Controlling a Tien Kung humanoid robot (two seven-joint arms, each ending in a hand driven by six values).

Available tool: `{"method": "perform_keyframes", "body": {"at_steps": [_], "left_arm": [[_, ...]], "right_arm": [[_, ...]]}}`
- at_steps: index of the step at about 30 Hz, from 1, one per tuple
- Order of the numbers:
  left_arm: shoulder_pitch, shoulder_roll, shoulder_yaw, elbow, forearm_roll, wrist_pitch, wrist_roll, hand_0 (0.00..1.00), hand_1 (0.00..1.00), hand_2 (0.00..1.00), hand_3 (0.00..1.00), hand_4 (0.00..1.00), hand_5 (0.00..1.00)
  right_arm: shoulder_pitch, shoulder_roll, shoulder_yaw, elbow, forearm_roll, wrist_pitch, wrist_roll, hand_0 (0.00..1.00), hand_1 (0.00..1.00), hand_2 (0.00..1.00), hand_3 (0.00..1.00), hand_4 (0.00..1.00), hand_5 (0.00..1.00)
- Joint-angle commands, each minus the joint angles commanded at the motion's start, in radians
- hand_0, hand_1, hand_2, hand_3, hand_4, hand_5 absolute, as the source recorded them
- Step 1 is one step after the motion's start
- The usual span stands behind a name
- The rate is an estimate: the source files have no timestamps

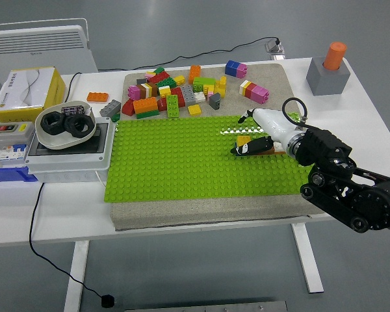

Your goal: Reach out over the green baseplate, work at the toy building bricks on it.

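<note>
The green baseplate (182, 162) lies on a grey mat. A small stack of bricks with a yellow top (244, 139) stands on its right part. My right hand (248, 134) reaches in from the right. One finger stretches over the back of the stack and a black finger (250, 148) lies along its front, hiding the lower bricks. The fingers are spread and do not close on the stack. A pile of several loose bricks (175, 94) lies on the mat behind the plate. The left arm is out of view.
A white bowl with black nuts (65, 125) sits on a grey box at the left, by a yellow carton (26, 91). A grey block with an orange peg (329, 71) stands at the back right. A cable (32, 214) hangs off the front left.
</note>
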Motion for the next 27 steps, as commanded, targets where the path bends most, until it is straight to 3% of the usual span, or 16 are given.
{"method": "perform_keyframes", "body": {"at_steps": [5, 6, 17, 27], "left_arm": [[0.004, -0.004, -0.005, 0.0, -0.001, 0.0, -0.001, 0.766, 0.724, 0.713, 0.798, 0.998, 0.998], [0.004, -0.005, -0.007, 0.0, 0.003, 0.0, 0.0, 0.766, 0.724, 0.713, 0.799, 0.998, 0.998], [0.007, -0.009, -0.015, 0.0, 0.015, -0.002, 0.003, 0.766, 0.724, 0.713, 0.8, 0.998, 0.998], [0.004, -0.009, -0.012, 0.0, 0.009, 0.003, -0.004, 0.765, 0.724, 0.713, 0.798, 0.998, 0.998]], "right_arm": [[-0.072, -0.024, 0.025, 0.08, -0.099, -0.039, 0.011, 0.881, 0.844, 0.877, 0.669, 0.998, 0.605], [-0.079, -0.023, 0.021, 0.079, -0.114, -0.044, 0.013, 0.907, 0.877, 0.92, 0.603, 0.998, 0.627], [-0.08, 0.015, -0.009, -0.018, -0.119, -0.076, 0.037, 0.915, 0.885, 0.924, 0.617, 0.998, 0.631], [-0.068, 0.022, -0.01, -0.05, -0.101, -0.076, 0.041, 0.922, 0.885, 0.924, 0.623, 0.981, 0.638]]}}
